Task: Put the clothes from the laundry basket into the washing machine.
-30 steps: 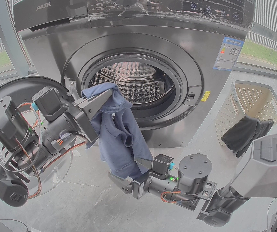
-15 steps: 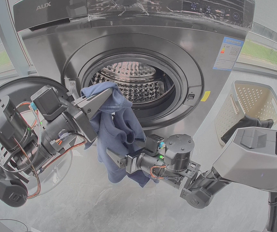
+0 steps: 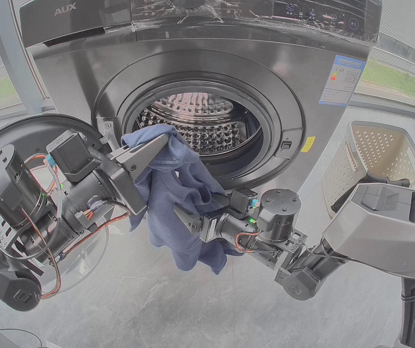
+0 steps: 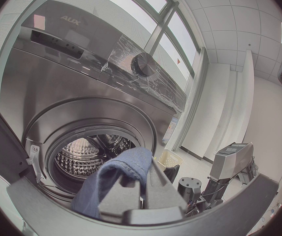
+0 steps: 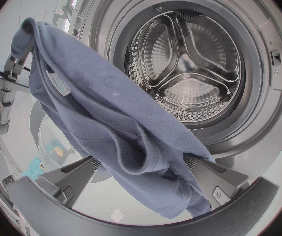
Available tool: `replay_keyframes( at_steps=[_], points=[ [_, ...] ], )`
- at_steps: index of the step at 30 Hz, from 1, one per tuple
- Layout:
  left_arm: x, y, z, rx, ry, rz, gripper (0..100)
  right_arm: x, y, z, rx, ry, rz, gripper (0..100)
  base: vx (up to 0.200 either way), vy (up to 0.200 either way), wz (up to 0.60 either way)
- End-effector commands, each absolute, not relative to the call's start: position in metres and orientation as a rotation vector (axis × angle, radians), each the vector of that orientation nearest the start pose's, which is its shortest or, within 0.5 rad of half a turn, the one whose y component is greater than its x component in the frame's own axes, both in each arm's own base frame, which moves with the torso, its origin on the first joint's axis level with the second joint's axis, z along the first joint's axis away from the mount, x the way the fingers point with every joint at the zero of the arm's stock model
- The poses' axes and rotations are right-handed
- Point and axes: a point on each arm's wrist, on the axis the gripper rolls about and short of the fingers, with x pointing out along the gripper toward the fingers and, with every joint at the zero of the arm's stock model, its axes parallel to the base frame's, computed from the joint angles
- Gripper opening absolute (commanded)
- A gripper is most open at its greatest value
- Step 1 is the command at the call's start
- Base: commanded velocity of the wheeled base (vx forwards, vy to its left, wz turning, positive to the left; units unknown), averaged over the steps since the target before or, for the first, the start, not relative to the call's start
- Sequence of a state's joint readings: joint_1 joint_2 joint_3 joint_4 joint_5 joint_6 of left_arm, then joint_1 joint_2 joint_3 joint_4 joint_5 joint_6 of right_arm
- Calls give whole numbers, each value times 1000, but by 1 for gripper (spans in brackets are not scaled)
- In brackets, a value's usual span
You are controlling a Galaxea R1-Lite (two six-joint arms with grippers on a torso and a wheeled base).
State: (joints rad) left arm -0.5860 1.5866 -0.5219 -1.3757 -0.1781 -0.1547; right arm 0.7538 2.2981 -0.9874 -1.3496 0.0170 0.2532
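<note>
Head view: the machine (image 3: pixel 285 64) stands with its door (image 3: pixel 24 126) swung open to the left, and the drum (image 3: pixel 202 117) mouth is unblocked. The left gripper (image 3: pixel 157 146) pinches the top of the blue shirt (image 3: pixel 178 204) just before the opening. The right gripper (image 3: pixel 200 209) meets the hanging cloth lower down. The basket (image 3: pixel 357 136) stands to the right on the floor, with its dark cloth (image 3: pixel 386 180) mostly hidden by the right arm.

Left wrist view: the left gripper (image 4: pixel 141 181) has its fingers (image 4: pixel 162 190) pressed together on the shirt (image 4: pixel 124 167), below the drum (image 4: pixel 82 154) rim.

Right wrist view: the right gripper (image 5: pixel 144 167) has its fingers (image 5: pixel 219 177) spread wide, and the shirt (image 5: pixel 114 115) sags between them. The shirt's lower hem is cut off.
</note>
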Motion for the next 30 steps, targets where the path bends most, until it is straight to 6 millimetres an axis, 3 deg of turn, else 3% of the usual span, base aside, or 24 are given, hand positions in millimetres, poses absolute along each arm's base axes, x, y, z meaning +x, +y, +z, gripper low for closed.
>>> replay_keyframes(
  at_steps=[1, 6, 13, 30],
  points=[
    [209, -143, 214, -210, -249, -779, 0, 303, 284, 86, 261, 44, 776, 100, 0, 0, 0],
    [210, -144, 213, -209, -246, -779, 0, 293, 277, 85, 258, 56, 812, 100, 0, 0, 0],
    [210, -144, 215, -211, -255, -779, 0, 300, 266, 82, 261, 42, 785, 100, 0, 0, 0],
    [211, -144, 215, -210, -254, -776, 0, 301, 265, 82, 267, 30, 781, 100, 0, 0, 0]
  ],
)
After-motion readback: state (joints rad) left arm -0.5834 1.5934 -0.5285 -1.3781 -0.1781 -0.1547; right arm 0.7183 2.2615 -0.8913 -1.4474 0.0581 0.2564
